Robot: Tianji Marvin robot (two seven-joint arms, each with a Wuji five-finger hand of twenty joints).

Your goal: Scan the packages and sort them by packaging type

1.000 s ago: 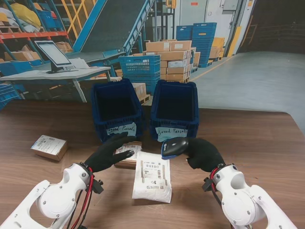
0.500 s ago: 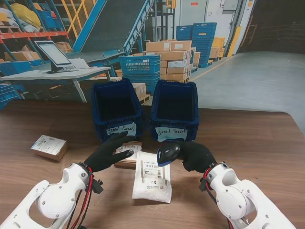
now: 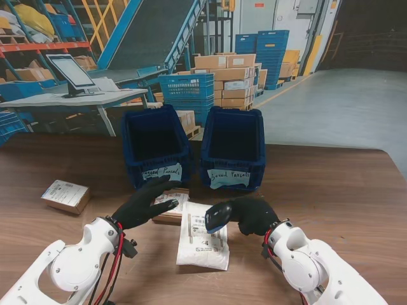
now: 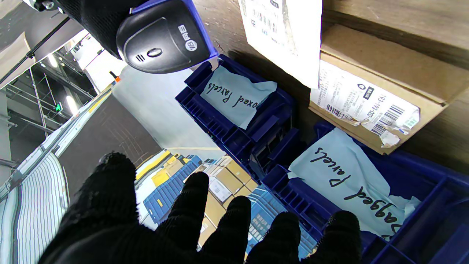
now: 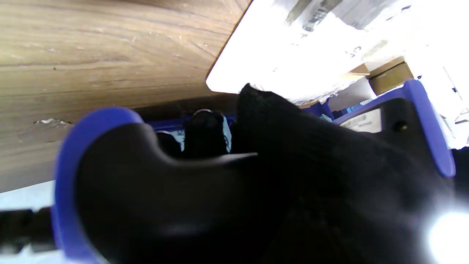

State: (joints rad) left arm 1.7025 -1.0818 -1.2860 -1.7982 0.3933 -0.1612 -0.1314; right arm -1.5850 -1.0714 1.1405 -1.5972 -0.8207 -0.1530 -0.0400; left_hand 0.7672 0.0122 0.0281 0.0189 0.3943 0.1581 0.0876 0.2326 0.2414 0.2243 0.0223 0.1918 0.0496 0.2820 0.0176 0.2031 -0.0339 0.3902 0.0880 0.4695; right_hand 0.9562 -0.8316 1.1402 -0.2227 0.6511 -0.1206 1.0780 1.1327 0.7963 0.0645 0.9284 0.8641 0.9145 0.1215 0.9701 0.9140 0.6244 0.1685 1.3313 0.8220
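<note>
- The right hand (image 3: 253, 215) is clenched round a scanner (image 3: 218, 216), fingers wrapped about its grip; the scanner's head points to that hand's left and hangs over the white bag (image 3: 203, 238).
- In the right wrist view the scanner (image 5: 121, 176) fills most of the picture, with black fingers (image 5: 293, 132) folded over it and the bag (image 5: 293, 51) just past them; the picture is blurred there, so I cannot tell whether the scanner touches the bag.
- The bag lies flat on the table (image 3: 331, 190), label up, between the two hands and nearer to me than the bins.
- The left hand (image 3: 141, 204) is released, fingers spread and holding nothing. It hovers over the near left part of a flat box (image 3: 172, 206); contact is not clear.
- In the left wrist view the spread fingers (image 4: 190, 216) reach toward the box (image 4: 373, 84), whose barcode label is torn at one corner, and the bag (image 4: 285, 33) overlaps the box's edge.
- Beyond both hands stand two blue bins side by side: the left bin (image 3: 154, 145), marked "Bagged Parcels", past the left hand, and the right bin (image 3: 234, 145), marked "Boxed Parcels", past the right hand.
- A second small box (image 3: 65, 196) sits well to the left of the left hand, apart from everything else.
</note>
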